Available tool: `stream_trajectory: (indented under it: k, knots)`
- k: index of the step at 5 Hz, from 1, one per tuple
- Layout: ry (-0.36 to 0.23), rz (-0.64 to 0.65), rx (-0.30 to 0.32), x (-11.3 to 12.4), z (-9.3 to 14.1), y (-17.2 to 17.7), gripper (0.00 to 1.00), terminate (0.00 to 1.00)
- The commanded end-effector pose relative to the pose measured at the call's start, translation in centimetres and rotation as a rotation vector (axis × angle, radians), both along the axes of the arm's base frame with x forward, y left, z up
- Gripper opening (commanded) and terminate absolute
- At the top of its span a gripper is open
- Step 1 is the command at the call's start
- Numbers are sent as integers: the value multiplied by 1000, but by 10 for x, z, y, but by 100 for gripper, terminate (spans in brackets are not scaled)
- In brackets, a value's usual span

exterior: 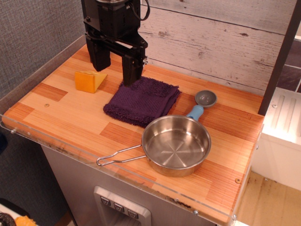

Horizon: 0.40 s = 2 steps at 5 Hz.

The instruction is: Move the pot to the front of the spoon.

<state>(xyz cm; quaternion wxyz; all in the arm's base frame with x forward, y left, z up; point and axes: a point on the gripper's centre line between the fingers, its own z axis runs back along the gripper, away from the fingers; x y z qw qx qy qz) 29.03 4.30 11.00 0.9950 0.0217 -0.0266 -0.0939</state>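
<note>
The shiny steel pot sits near the table's front edge at the right, its wire-loop handle pointing left. The spoon lies just behind it, its light-blue handle touching the pot's far rim and its grey bowl toward the wall. My gripper hangs at the back left, above the far edge of the purple cloth. Its two black fingers stand wide apart with nothing between them. It is far from the pot.
A yellow wedge lies at the back left beside the gripper. A dark post stands at the right rear. A wooden plank wall runs behind the table. A clear rim lines the front edge.
</note>
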Motion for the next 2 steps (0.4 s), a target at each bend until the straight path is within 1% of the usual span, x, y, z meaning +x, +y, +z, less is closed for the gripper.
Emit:
stream_trajectory:
  k: [1,2]
  knots:
    - [-33,15,-34,-13,13,10,100,0]
    - [-33,15,-34,-13,13,10,100,100]
